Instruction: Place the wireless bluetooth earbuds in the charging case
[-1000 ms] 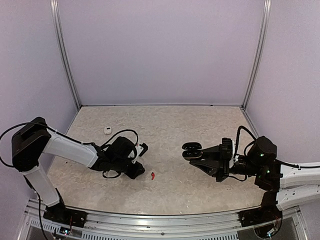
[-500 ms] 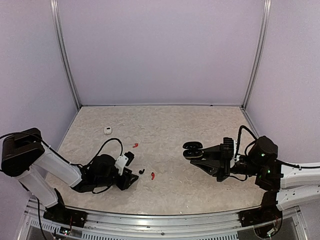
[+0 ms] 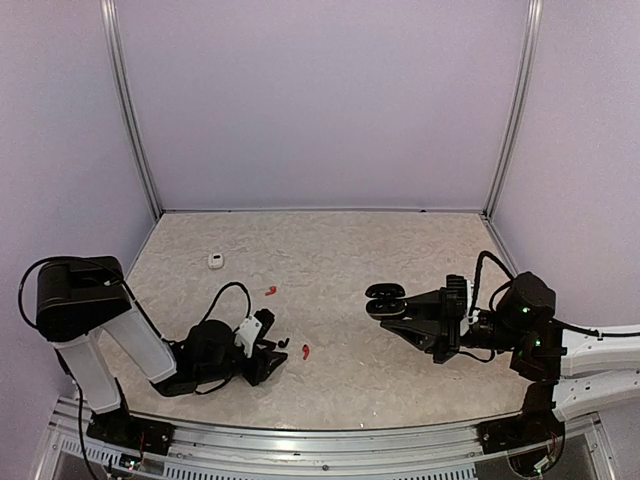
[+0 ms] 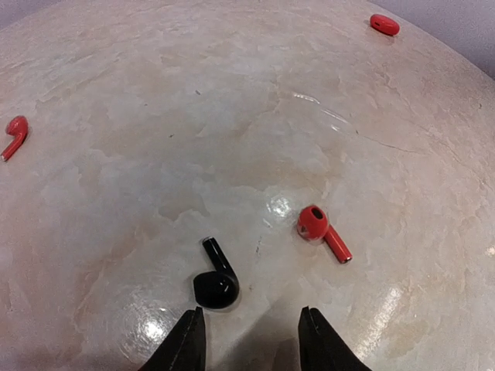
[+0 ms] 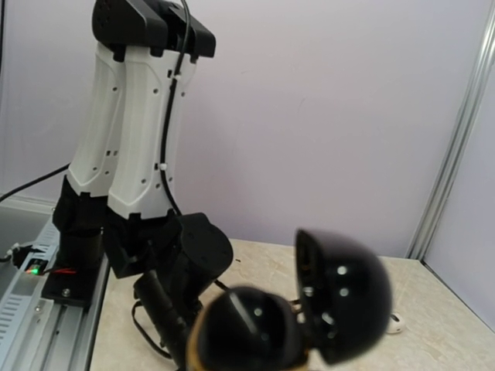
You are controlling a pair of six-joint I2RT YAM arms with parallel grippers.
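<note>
While the left gripper (image 4: 251, 340) hangs with fingers apart and empty, a black earbud (image 4: 216, 282) lies at its eleven o'clock, a red earbud (image 4: 321, 229) at one o'clock; the right gripper (image 3: 398, 308) clamps the open charging case (image 3: 384, 297).

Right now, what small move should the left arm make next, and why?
Probably ease the left fingers forward and slightly sideways, to straddle the black earbud: it lies untouched just ahead of the open fingers, and the matching black case is held open nearby.
</note>
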